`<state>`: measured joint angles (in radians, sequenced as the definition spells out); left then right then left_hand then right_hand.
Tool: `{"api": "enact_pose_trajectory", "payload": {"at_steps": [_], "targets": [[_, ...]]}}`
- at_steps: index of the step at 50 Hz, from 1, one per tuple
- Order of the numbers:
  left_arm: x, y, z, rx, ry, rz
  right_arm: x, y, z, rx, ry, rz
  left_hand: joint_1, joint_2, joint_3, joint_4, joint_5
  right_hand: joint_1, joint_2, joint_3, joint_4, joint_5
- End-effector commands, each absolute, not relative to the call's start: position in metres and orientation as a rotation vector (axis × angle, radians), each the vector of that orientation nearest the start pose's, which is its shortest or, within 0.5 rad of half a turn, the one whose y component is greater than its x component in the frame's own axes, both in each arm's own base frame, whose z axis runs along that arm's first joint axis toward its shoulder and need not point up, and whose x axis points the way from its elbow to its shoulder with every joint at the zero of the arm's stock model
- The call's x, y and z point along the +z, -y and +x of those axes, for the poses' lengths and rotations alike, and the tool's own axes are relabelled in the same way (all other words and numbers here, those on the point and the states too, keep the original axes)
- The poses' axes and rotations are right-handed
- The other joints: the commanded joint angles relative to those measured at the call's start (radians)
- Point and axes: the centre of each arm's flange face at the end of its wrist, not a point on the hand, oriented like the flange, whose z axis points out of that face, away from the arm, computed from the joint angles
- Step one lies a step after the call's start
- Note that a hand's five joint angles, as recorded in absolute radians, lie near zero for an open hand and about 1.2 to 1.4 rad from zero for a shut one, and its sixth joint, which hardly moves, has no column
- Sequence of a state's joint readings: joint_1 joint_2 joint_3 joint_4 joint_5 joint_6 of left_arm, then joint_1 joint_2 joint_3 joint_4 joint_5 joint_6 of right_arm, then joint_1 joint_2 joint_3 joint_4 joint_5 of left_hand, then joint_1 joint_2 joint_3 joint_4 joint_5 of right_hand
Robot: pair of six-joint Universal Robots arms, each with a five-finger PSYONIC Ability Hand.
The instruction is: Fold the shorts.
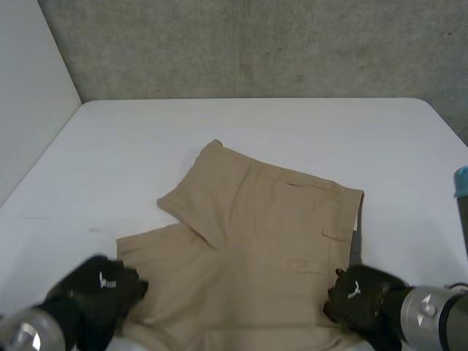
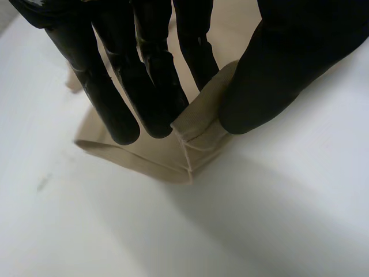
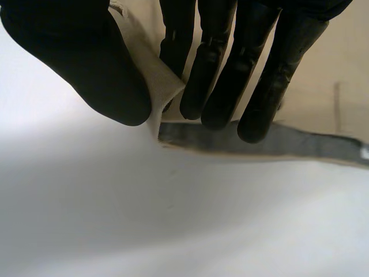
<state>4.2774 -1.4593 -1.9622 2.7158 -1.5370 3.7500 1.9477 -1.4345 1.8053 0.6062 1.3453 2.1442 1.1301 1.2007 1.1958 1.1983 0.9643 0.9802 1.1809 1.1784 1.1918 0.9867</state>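
Tan shorts (image 1: 256, 241) lie flat in the middle of the white table (image 1: 131, 146), waistband to the right, one leg angled toward the far left. My left hand (image 1: 99, 292) sits at the near left leg's hem corner. In the left wrist view its fingers (image 2: 124, 86) and thumb pinch the hem corner (image 2: 199, 135) of the shorts. My right hand (image 1: 362, 300) is at the near right waistband corner. In the right wrist view its thumb (image 3: 98, 69) and fingers pinch the raised cloth edge (image 3: 164, 86), with the grey inner waistband (image 3: 300, 144) showing below.
A grey wall (image 1: 256, 44) stands behind the table's far edge. A light-blue arm cap (image 1: 461, 181) shows at the right border. Bare tabletop surrounds the shorts on the far and left sides.
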Motion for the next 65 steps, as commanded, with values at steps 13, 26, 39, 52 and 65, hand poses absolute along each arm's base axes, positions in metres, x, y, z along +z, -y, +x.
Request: {"api": "enact_pose_trajectory", "payload": {"at_steps": [13,26,39,52,65], "targets": [[0.207,0.331,-0.322,-1.992,-1.908,1.112,0.190,0.293,0.249,-1.690,-2.438,-1.328,0.266,0.196,0.200,0.198,0.257,0.416,0.215,0.218,0.204,0.235],[0.145,0.399,-0.371,-2.136,-1.786,1.009,0.153,0.359,0.260,-2.128,-2.425,-1.345,0.266,0.196,0.200,0.198,0.257,0.416,0.215,0.218,0.204,0.235],[0.128,0.393,-0.397,-2.344,-1.641,1.062,0.161,0.358,0.254,-2.173,-2.535,-1.274,-0.956,-1.026,-1.021,-1.024,-0.964,-0.806,-1.006,-1.004,-1.017,-0.987],[0.217,0.360,-0.363,-2.413,-1.683,0.898,0.207,0.301,0.248,-2.018,-2.316,-0.876,-0.956,-1.026,-1.021,-1.024,-0.964,-0.806,-1.006,-1.004,-1.017,-0.987],[0.200,0.302,-0.294,-2.307,-2.147,0.724,0.143,0.243,0.228,-1.576,-2.436,-0.820,-0.952,-1.022,-1.018,-1.020,-0.961,-0.725,-0.926,-0.923,-0.937,-0.906]]}}
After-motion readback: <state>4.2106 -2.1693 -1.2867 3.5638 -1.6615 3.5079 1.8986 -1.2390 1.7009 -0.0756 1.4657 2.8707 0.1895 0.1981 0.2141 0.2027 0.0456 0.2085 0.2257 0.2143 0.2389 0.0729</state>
